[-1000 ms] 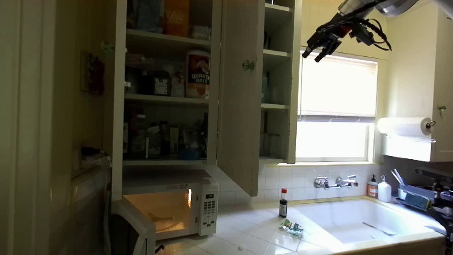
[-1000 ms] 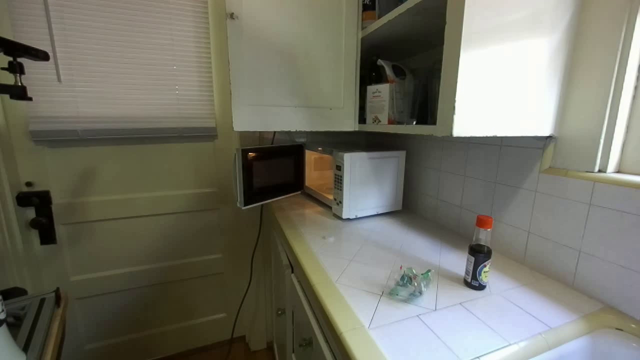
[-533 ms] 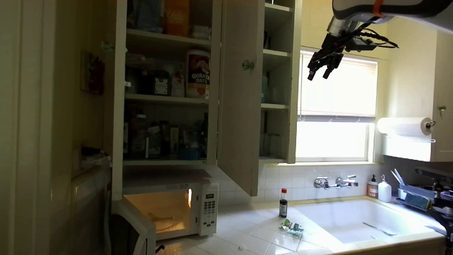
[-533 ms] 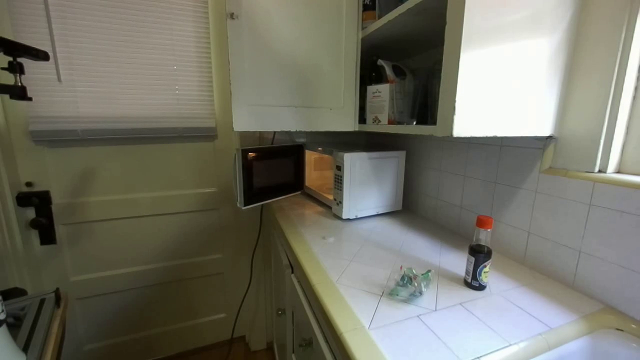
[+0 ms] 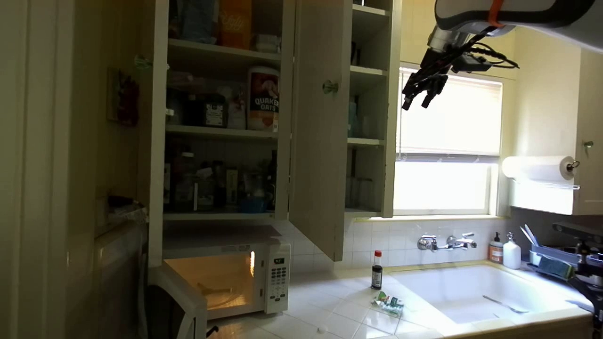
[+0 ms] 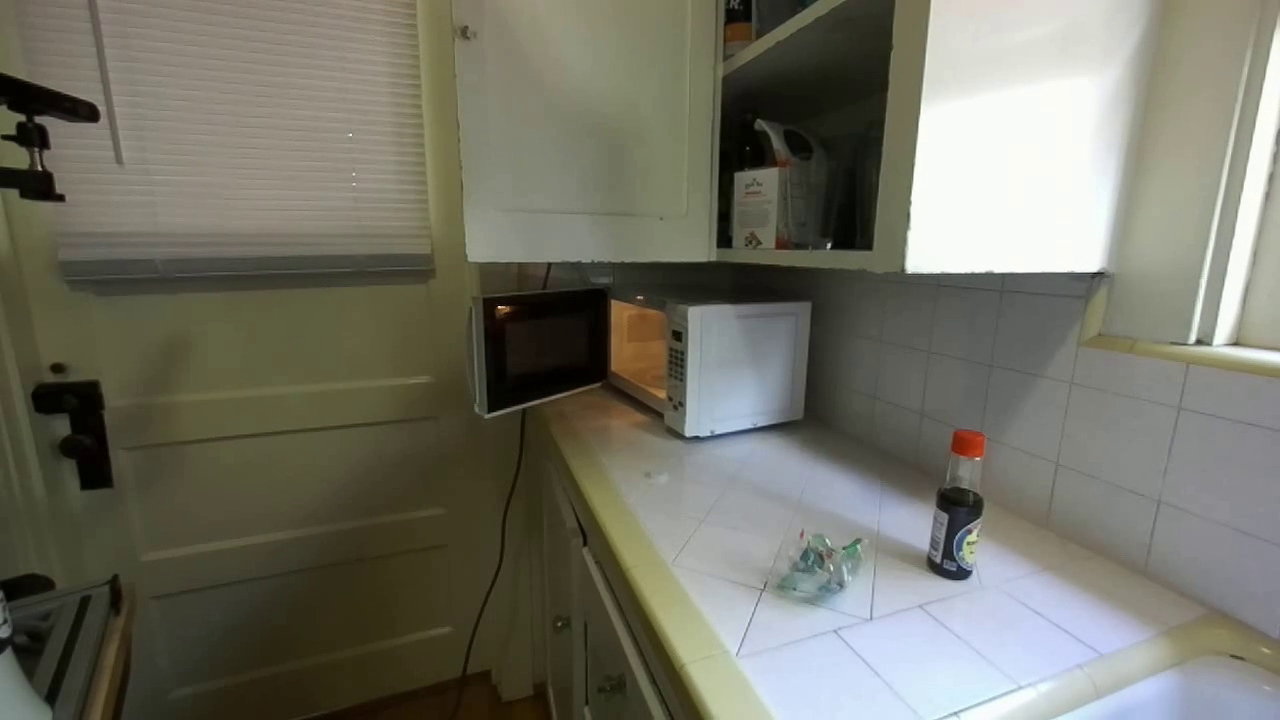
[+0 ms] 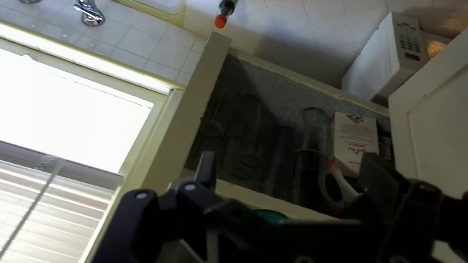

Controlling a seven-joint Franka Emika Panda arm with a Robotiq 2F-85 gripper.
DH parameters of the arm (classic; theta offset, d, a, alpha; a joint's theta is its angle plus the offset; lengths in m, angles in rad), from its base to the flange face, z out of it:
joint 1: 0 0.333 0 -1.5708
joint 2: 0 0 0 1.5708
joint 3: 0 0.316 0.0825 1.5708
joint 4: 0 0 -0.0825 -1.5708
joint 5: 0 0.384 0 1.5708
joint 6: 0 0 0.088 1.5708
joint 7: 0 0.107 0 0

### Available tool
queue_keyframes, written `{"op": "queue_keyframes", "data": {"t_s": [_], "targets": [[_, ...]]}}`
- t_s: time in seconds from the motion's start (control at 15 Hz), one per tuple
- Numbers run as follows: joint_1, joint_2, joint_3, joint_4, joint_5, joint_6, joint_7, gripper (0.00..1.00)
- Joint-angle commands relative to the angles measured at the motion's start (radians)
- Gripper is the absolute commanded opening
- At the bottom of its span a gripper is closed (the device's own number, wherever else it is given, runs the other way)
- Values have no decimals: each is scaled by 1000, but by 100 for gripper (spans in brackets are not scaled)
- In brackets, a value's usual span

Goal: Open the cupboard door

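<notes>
The cupboard door [image 5: 314, 155] is standing swung open, its hinged side meeting the frame [image 5: 284, 179] and its free edge jutting outward above the tabletop [image 5: 313, 301]. A small knob [image 5: 330, 86] is sitting near that edge, and in an exterior view the recessed panel [image 6: 590, 110] is showing on the pale face.

Beside the door, the cupboard's inner shelves [image 5: 370, 71] are lying exposed, with a white box [image 6: 758, 205] standing on one. The gripper [image 5: 416, 106] is hanging apart from the door, angled downward, and is appearing against the bright window [image 5: 447, 188] in an exterior view. Its jaws are standing wide apart; in the wrist view, the white box is showing beyond them, and the door is filling part of the right side.

On the door's other side, further shelves [image 5: 221, 132] are holding a Quaker Oats canister [image 5: 264, 99] and an orange package [image 5: 235, 23]. Beneath, a microwave [image 6: 745, 365] is resting on the tabletop, the microwave door [image 6: 545, 350] hanging open and the inside glowing in both exterior views. Farther along, a red-capped bottle [image 6: 957, 520] is standing upright near a crumpled wrapper [image 6: 822, 568]. A white sink [image 5: 443, 287] is lying past them, a slim utensil [image 5: 504, 304] resting in its basin, and a paper towel roll [image 5: 534, 168] is hanging beside the window.
</notes>
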Motion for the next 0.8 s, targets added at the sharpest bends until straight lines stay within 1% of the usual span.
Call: {"op": "queue_keyframes", "data": {"t_s": [0.0,0.13,0.2,0.4,0.53,0.67,0.73], "targets": [[42,93,21,35,94,30,-96,100],[64,148,43,48,148,74,-161,100],[73,169,55,57,155,85,-180,100],[90,205,87,54,204,164,-263,100],[94,220,106,51,273,217,-327,100],[93,232,123,51,359,251,-388,100],[94,232,128,53,381,254,-403,100]]}}
